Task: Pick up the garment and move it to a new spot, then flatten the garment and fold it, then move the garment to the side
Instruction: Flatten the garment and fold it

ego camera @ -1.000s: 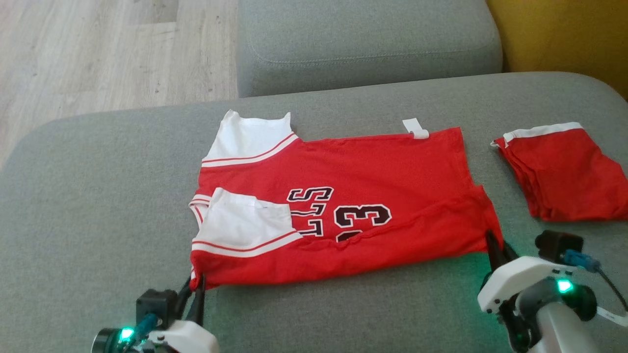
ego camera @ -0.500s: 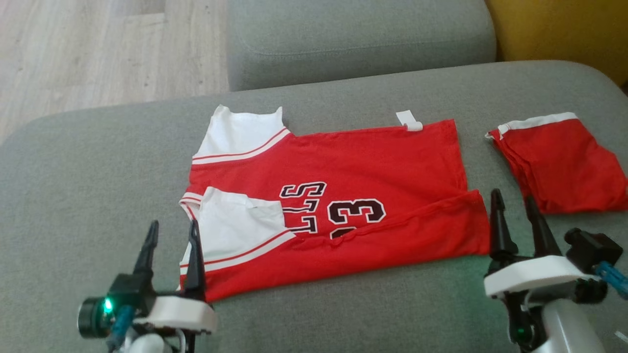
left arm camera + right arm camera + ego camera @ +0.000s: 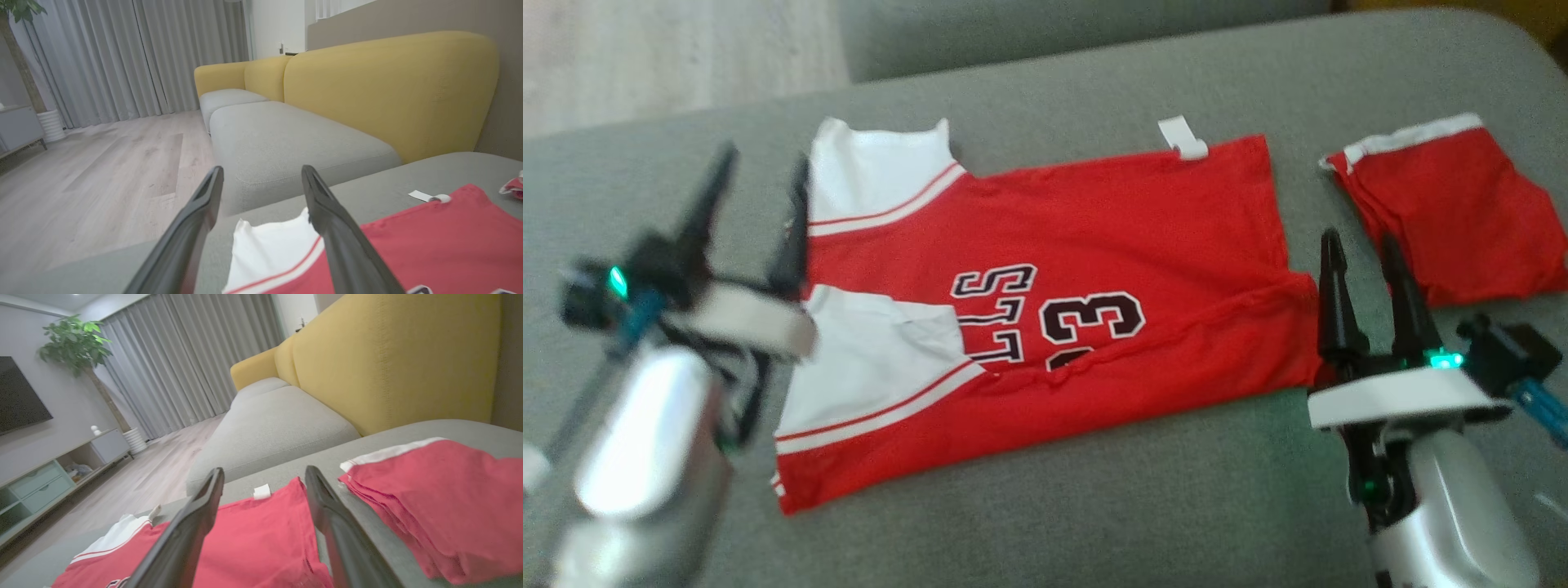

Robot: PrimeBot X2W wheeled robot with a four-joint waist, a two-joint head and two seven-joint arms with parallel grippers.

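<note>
Nearby, over the grey cushion's (image 3: 1094, 523) front part: right tool (image 3: 1360, 239) toward the cushion's right, fingers apart, holding nothing; left tool (image 3: 761, 159) toward its left, blurred, fingers likewise apart and empty. Mid-cushion: garment (image 3: 1094, 245), a red jersey with white sleeves, near long edge folded over. Judged light, limp, thin; it would sag if lifted at one point. Best pinched at two corners of one edge, through both layers. Cushion's right end: folded red piece (image 3: 1454, 212).

Ahead of my right gripper (image 3: 264, 470): grey sofa cushions (image 3: 278, 416), yellow backrests (image 3: 388, 363) rightward, grey curtains (image 3: 184, 355) (drawn) beyond the pale wood floor (image 3: 163, 477).
</note>
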